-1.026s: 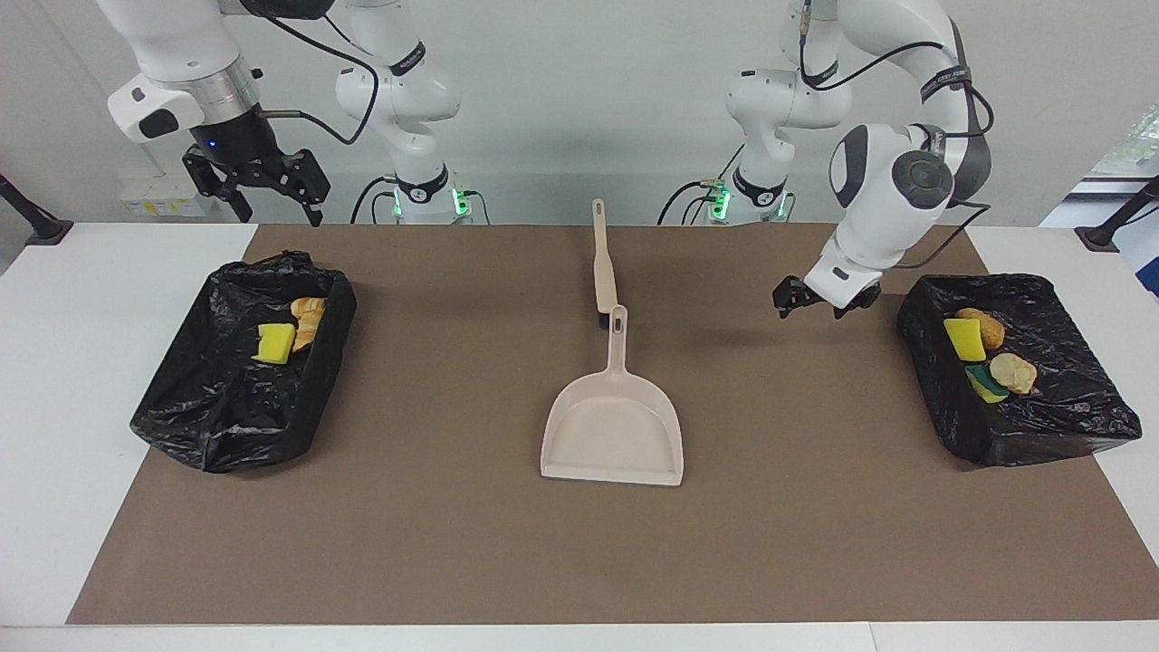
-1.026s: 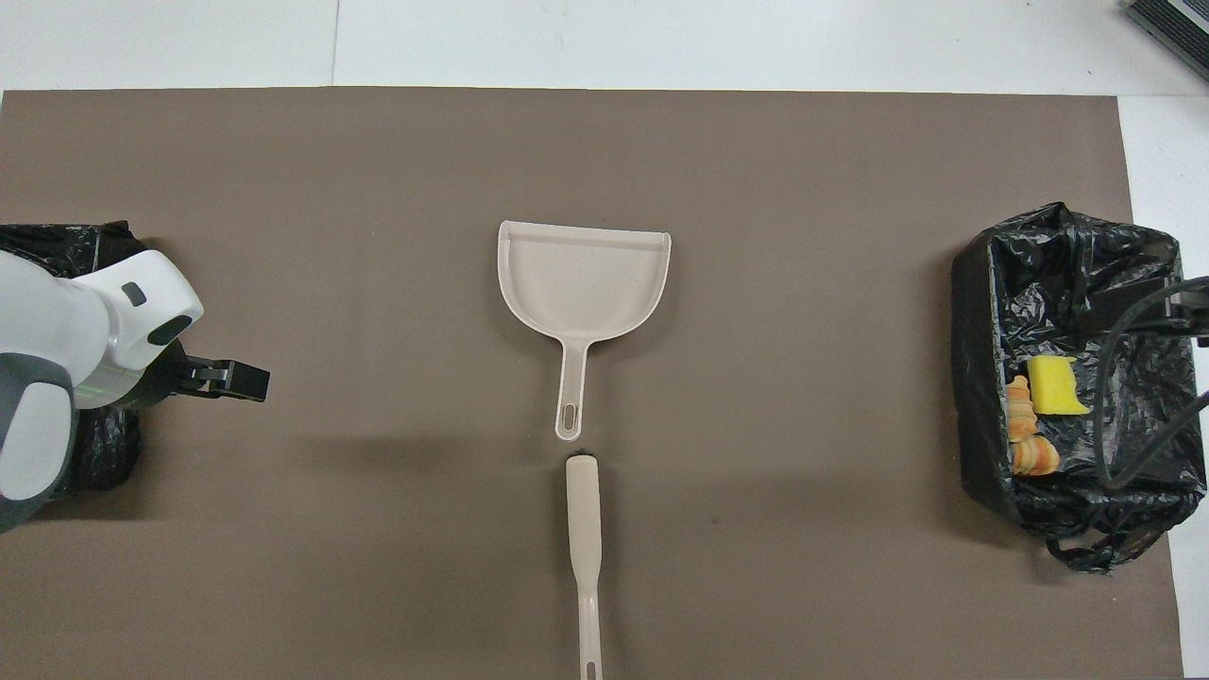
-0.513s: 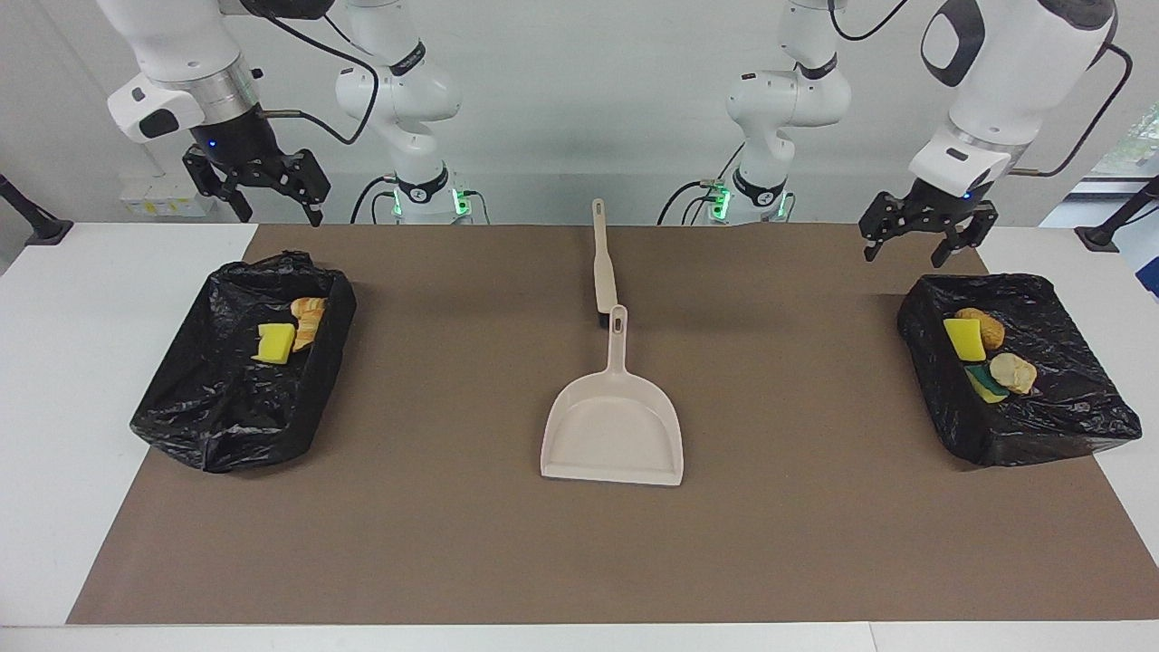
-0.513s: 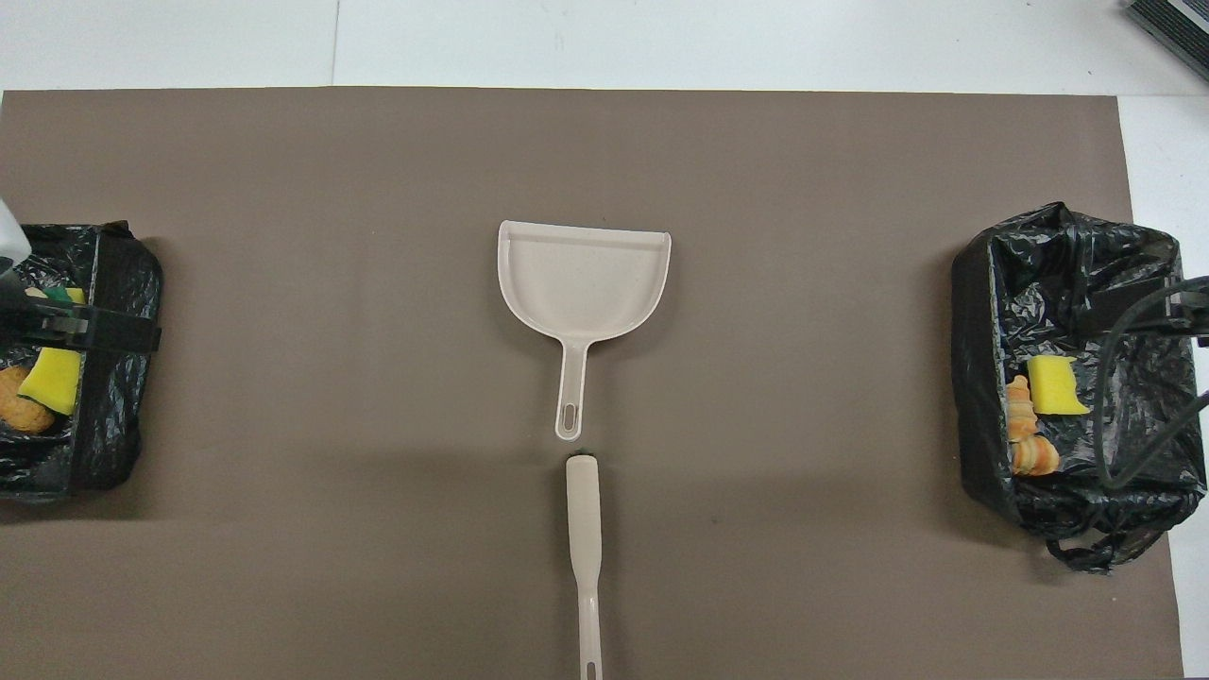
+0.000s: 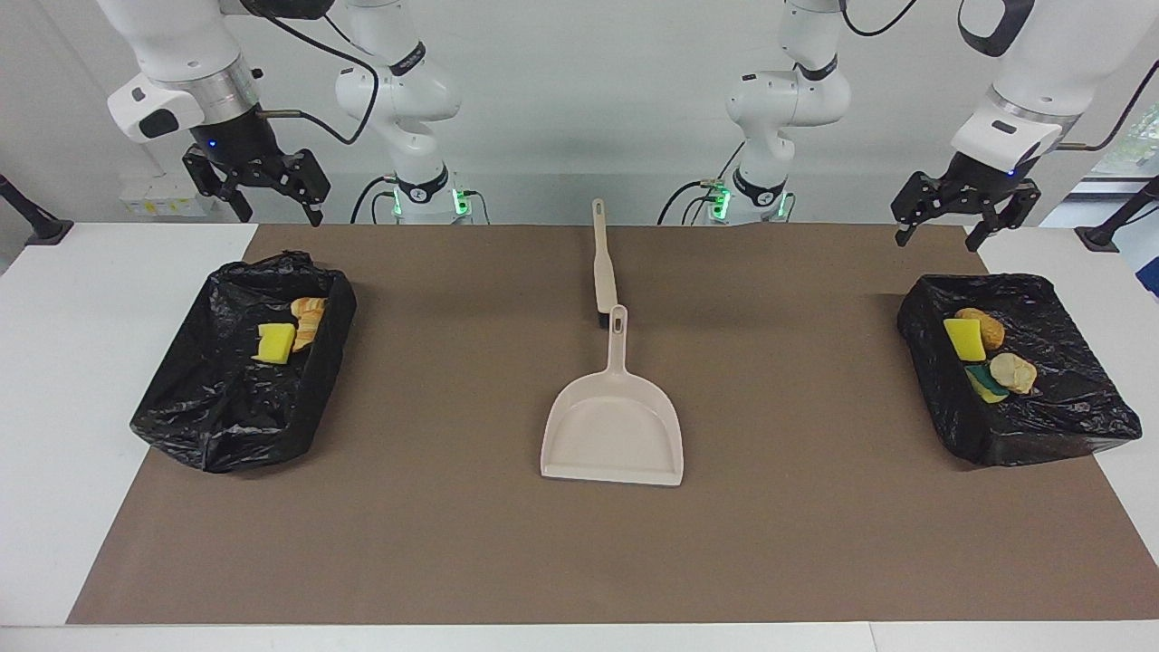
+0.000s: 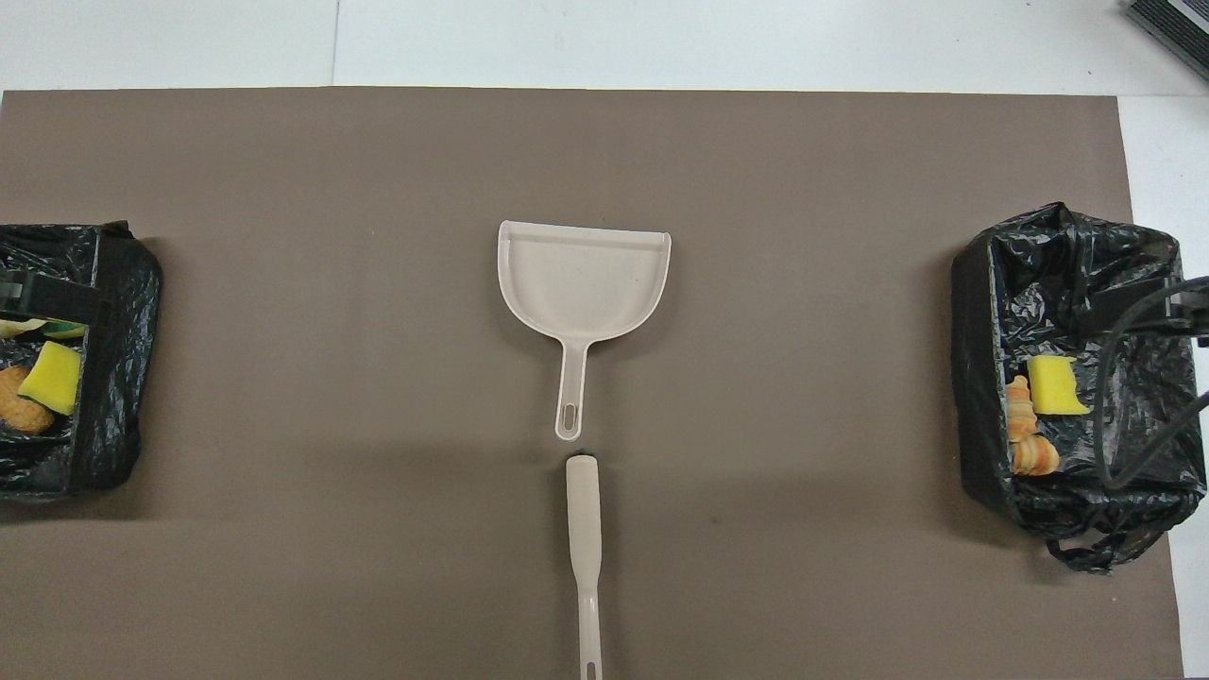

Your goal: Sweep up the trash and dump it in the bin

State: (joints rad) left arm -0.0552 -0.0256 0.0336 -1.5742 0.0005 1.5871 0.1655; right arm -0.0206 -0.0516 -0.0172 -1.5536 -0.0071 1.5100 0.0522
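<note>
The trash lies in two black-lined bins. The bin (image 5: 1068, 407) at the left arm's end holds a yellow sponge chunk (image 5: 963, 338), a brown piece (image 5: 989, 328), a pale lump (image 5: 1012, 371) and a green-yellow chunk (image 5: 985, 384). The bin (image 5: 204, 407) at the right arm's end holds a yellow chunk (image 5: 274, 342) and bread-like pieces (image 5: 308, 319). A beige dustpan (image 5: 614, 426) lies empty mid-mat. The brush (image 5: 603, 272) lies in line with its handle, nearer the robots. My left gripper (image 5: 942, 237) hangs open and empty high over its bin. My right gripper (image 5: 279, 215) waits open high over the other.
A brown mat (image 5: 453, 543) covers most of the white table. In the overhead view the right arm's cables (image 6: 1129, 397) cross over the bin (image 6: 973, 378), and one finger (image 6: 47, 297) of the left gripper shows above the other bin (image 6: 118, 378).
The left arm has risen from low over the mat beside its bin and swung out over that bin. The right arm has not moved.
</note>
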